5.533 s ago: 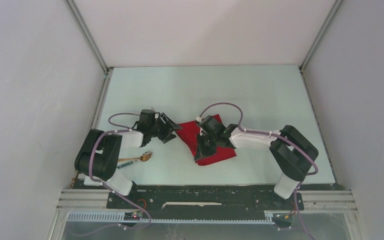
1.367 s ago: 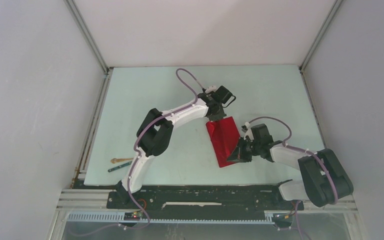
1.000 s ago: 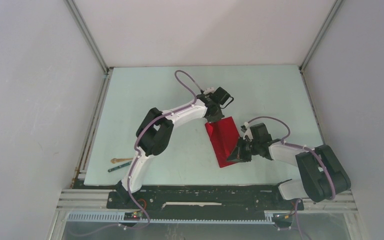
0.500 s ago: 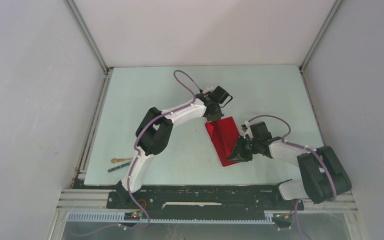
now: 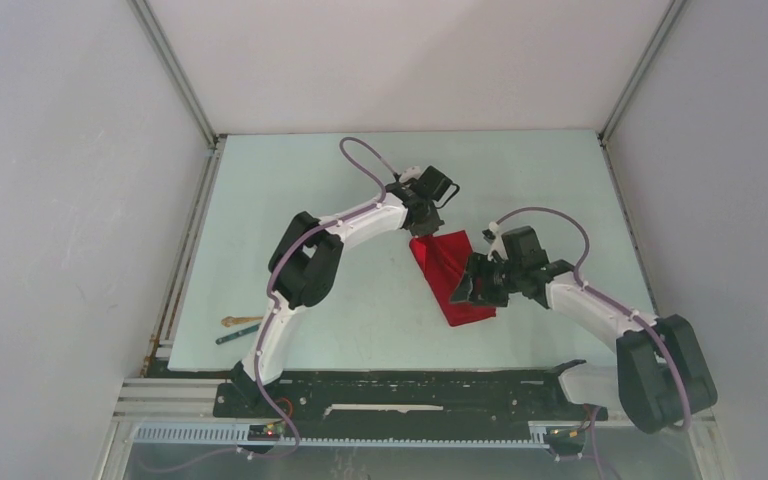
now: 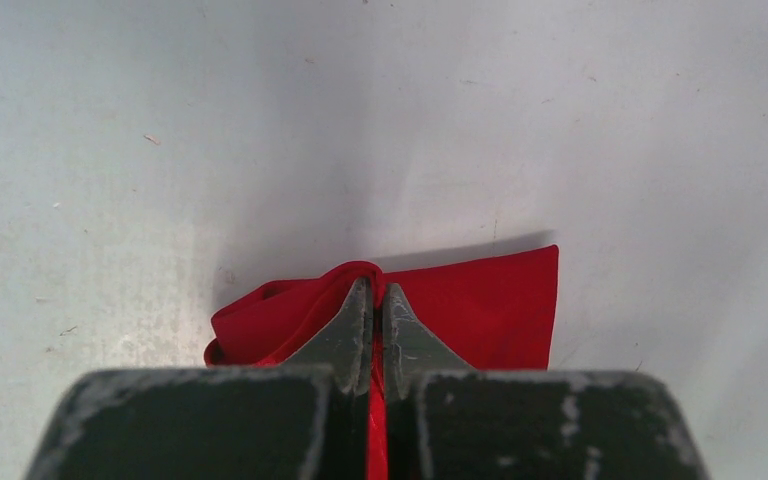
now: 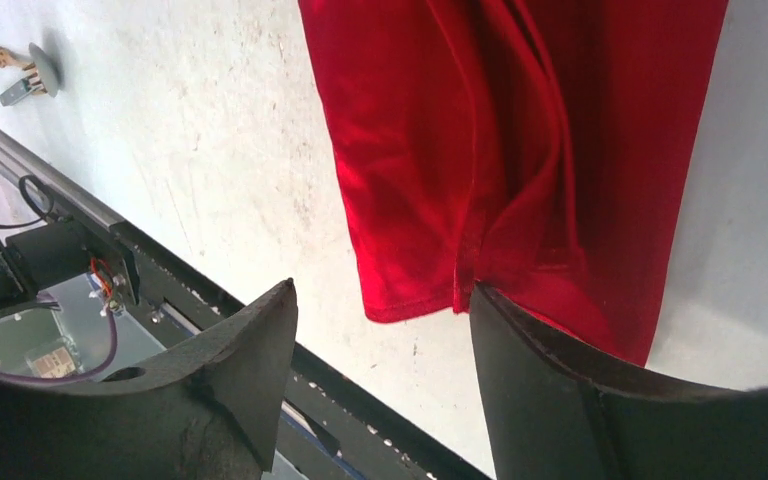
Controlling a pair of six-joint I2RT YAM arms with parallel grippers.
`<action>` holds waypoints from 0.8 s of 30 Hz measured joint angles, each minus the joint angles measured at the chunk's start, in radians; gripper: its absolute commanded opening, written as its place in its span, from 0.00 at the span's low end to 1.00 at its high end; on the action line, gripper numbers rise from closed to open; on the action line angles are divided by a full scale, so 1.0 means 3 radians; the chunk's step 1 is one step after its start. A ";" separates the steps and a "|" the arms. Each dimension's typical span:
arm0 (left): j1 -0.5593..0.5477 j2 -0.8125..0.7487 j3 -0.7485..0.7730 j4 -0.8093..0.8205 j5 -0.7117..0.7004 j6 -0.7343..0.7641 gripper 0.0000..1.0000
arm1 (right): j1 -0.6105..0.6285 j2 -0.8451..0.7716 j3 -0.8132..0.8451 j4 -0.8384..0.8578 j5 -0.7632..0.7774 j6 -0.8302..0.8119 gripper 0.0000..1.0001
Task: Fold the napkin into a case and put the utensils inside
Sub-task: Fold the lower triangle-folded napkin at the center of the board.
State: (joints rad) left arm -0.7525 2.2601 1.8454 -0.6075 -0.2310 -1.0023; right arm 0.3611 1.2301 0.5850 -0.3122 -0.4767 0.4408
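The red napkin (image 5: 457,278) lies folded into a narrow strip on the pale table, running from far left to near right. My left gripper (image 5: 423,230) is shut on a raised fold at the napkin's (image 6: 480,300) far end, cloth pinched between the fingertips (image 6: 355,320). My right gripper (image 5: 468,290) hovers open over the strip's near half; in the right wrist view the napkin (image 7: 480,150) sits ahead of the spread gripper (image 7: 382,290), with nothing between its fingers. The utensils, a wooden fork (image 5: 242,321) and a dark teal stick (image 5: 230,338), lie together at the table's near left corner.
A black rail (image 5: 410,385) runs along the near table edge, close below the napkin's near end (image 7: 400,310). Grey walls enclose the table (image 5: 360,180) on the left, far and right sides. The utensils (image 7: 18,72) show small at the upper left of the right wrist view.
My right gripper has opened, let go of the napkin's near edge and risen slightly. My left gripper, still holding the far end, has shifted a little to the far left.
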 measured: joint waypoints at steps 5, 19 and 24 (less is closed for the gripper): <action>0.0000 0.0000 -0.0008 0.0020 0.0017 0.0034 0.00 | 0.0010 0.0120 0.0169 -0.0070 0.0103 -0.0095 0.77; 0.0000 -0.0001 -0.0234 0.0244 0.0164 0.0149 0.00 | -0.0169 0.0758 0.0743 0.0315 0.0116 -0.0168 0.78; 0.0000 -0.0006 -0.0251 0.0268 0.0179 0.0210 0.00 | -0.0247 0.1175 0.0908 0.0579 -0.0053 -0.0179 0.73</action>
State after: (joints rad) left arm -0.7525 2.2581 1.7702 -0.5270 -0.1772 -0.9394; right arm 0.2871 1.5826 0.8574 -0.1387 -0.4927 0.3870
